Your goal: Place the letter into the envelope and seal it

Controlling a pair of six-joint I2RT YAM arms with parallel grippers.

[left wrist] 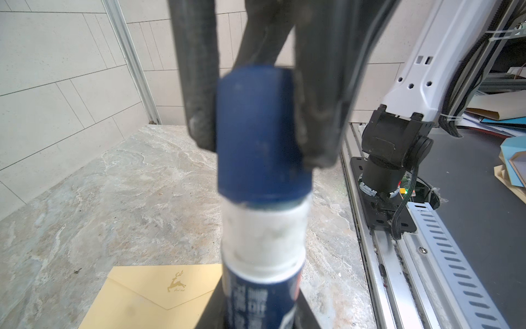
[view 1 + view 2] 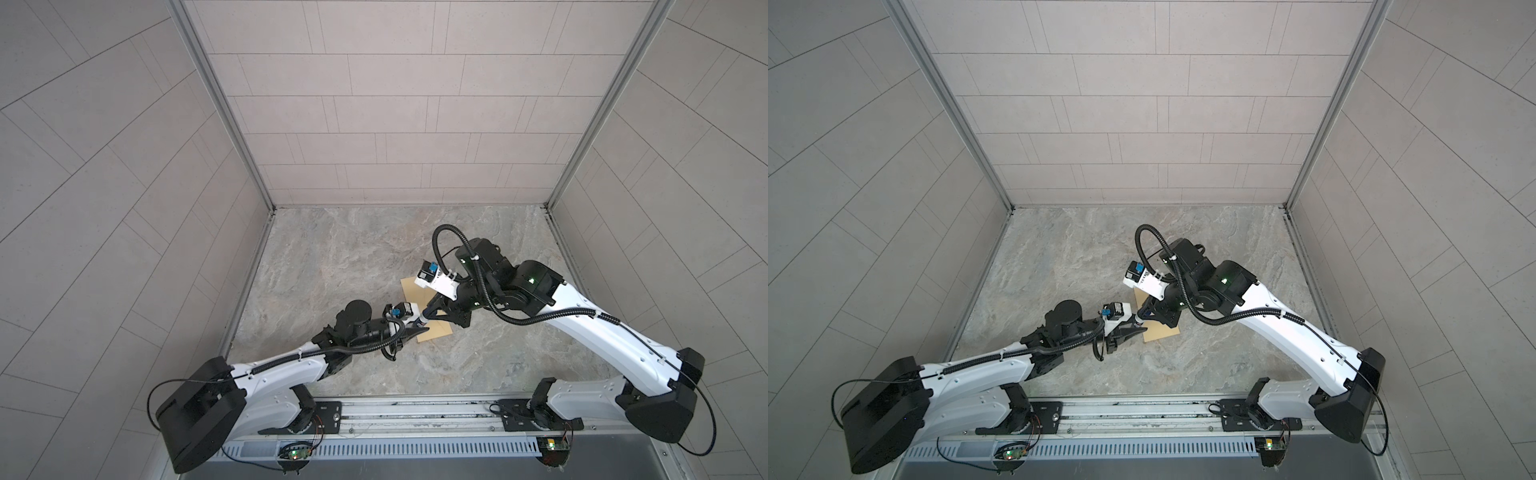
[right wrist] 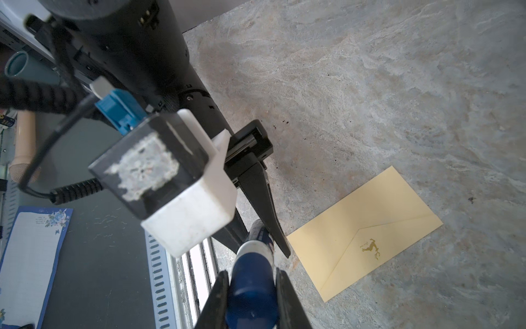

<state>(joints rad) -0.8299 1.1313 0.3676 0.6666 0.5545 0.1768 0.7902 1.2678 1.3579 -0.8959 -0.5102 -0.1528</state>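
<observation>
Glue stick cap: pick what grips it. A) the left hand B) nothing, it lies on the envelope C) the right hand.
C: in the right wrist view the blue cap sits clamped in the right hand, while the left hand holds the tube.

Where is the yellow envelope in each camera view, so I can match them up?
Both top views: the envelope lies mid-table, partly covered by the right arm.
Left wrist: envelope behind the glue stick, deer emblem showing.
Right wrist: envelope flat beside the glue stick.
Landmark: the glue stick.
</observation>
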